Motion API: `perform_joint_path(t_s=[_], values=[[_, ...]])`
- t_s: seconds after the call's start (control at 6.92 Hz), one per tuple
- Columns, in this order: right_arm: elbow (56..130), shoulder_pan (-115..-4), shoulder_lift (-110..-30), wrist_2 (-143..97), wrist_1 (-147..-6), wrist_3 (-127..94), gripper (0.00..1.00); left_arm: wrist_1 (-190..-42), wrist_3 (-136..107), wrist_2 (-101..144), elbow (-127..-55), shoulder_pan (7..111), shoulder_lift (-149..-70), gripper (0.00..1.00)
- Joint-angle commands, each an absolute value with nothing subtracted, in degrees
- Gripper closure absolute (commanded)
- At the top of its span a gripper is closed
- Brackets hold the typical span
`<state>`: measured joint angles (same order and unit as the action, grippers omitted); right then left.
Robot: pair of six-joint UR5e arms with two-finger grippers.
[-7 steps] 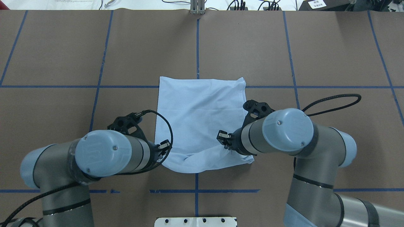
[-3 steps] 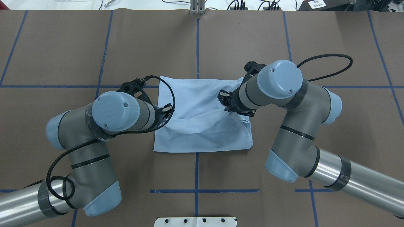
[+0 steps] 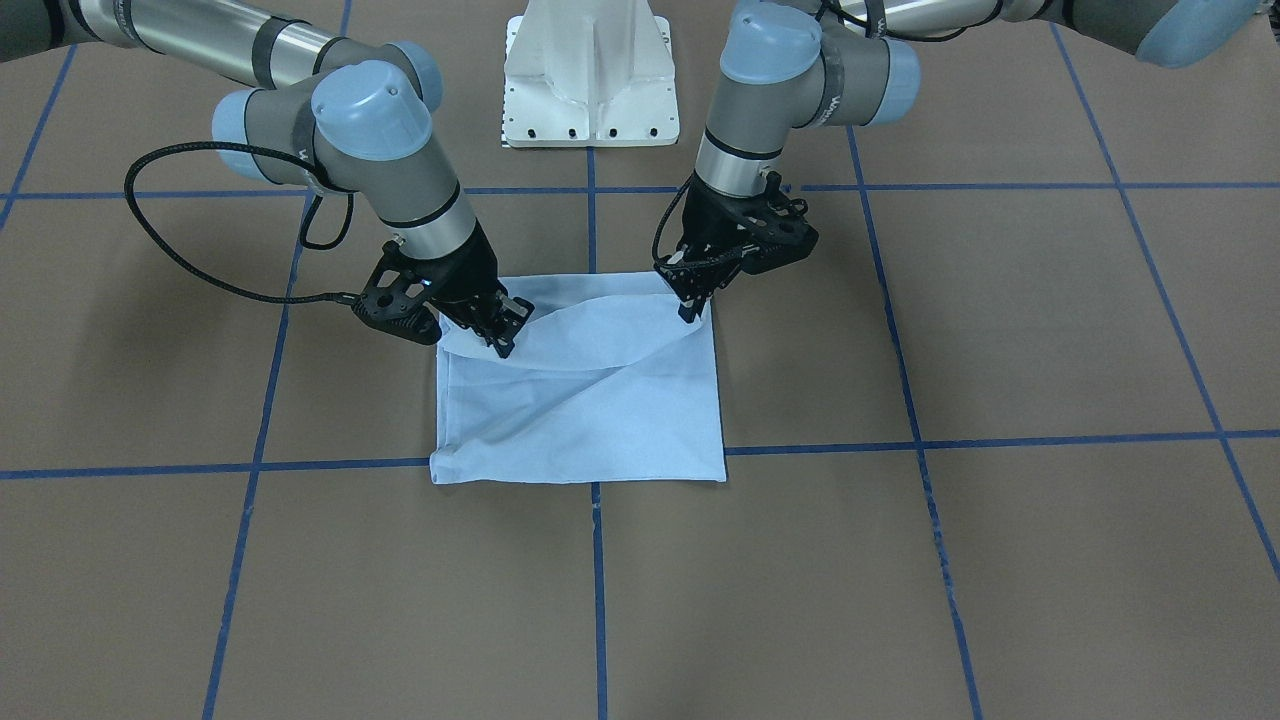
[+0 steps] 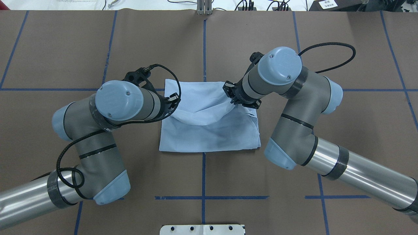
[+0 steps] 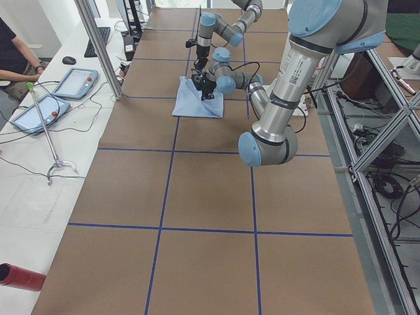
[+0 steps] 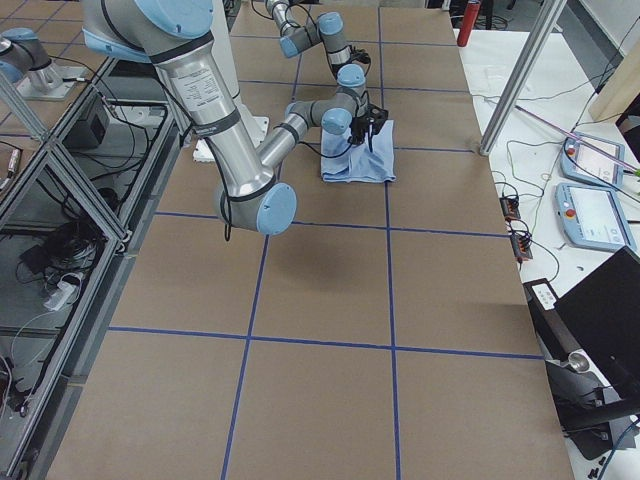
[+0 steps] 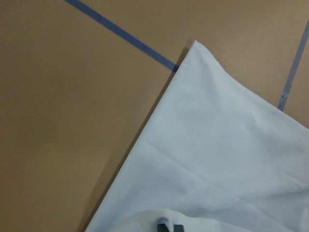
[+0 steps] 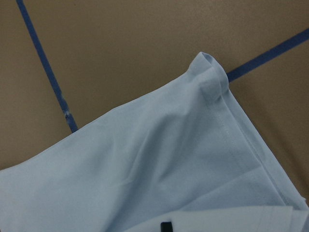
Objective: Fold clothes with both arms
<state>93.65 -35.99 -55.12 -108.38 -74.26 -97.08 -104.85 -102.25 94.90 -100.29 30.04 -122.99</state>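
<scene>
Here, one cloth, left gripper point(image 3: 690, 308) and right gripper point(image 3: 503, 343), two in all, pinching its edge

The left arm point(image 4: 98, 153) and right arm point(image 4: 294, 130) each consist of dark grey joint housings linked by polished silver tubes point(image 4: 369, 178). Pale blue round caps point(image 4: 119, 99) close the joints, and each cap carries small screws and a faint embossed mark. Thin black rings mark the joint seams, and dark bands wrap the silver tubes. A black braided cable point(image 3: 128, 185) loops out from each wrist. The left gripper point(image 3: 690, 312) and right gripper point(image 3: 500, 345) are black, with open skeletal frames and two fingers. Pale lettering on one wrist link is too small to read.
</scene>
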Motion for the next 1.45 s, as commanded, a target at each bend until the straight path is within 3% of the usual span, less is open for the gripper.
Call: perform_joint_path(t_s=[0.0, 0.14, 0.29, 0.43, 0.72, 1.16, 1.3], values=[[85.4, -39.8, -52.8, -111.8, -69.1, -97.1, 1.0, -109.6, -102.0, 94.8, -93.0, 33.6, -126.2, 1.0], [78.6, -41.6, -49.9, -112.6, -65.7, -97.0, 1.0, -113.1, -101.0, 94.7, -85.8, 35.9, -128.9, 0.95], [69.8, -42.4, -44.3, -112.2, -62.4, -96.2, 0.01, -117.6, -97.5, 94.4, -81.7, 37.9, -129.7, 0.01], [65.4, -44.2, -43.0, -112.1, -60.4, -94.3, 0.0, -119.3, -93.1, 94.1, -79.6, 39.7, -129.7, 0.0], [64.4, -46.4, -42.9, -113.3, -60.4, -91.8, 0.0, -120.1, -91.4, 94.2, -77.8, 40.7, -129.7, 0.0], [66.1, -47.8, -44.2, -116.1, -60.9, -83.9, 0.0, -119.3, -85.0, 102.2, -78.8, 44.4, -129.4, 0.0], [69.5, -49.1, -47.8, -116.7, -61.4, -76.3, 0.0, -118.7, -80.6, 106.7, -82.2, 48.7, -126.5, 0.0]])
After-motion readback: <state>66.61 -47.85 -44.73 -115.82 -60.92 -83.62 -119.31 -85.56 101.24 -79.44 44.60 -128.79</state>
